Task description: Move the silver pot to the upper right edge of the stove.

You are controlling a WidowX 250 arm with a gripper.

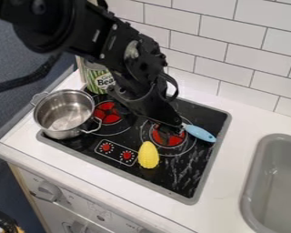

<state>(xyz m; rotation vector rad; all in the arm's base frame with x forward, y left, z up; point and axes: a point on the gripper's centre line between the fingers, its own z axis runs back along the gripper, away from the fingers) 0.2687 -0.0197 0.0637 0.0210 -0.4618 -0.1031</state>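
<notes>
The black gripper (pixel 158 111) hangs over the back middle of the stove (pixel 208 157), to the right of the silver pot. The silver pot (pixel 64 113) stands upright, apart from the gripper, at the stove's left edge. It is uncovered, its inside looks bare, and its two wire handles stick out at the upper left and lower right. Part of the stove's back area is hidden behind the arm.
A blue-handled utensil (pixel 199 133) lies by the right burner, close to the gripper's tip. A yellow corn (pixel 148 155) lies near the stove's front. A green-labelled can (pixel 99 81) stands behind the pot. The grey sink (pixel 252 182) is at the right, the tiled wall behind.
</notes>
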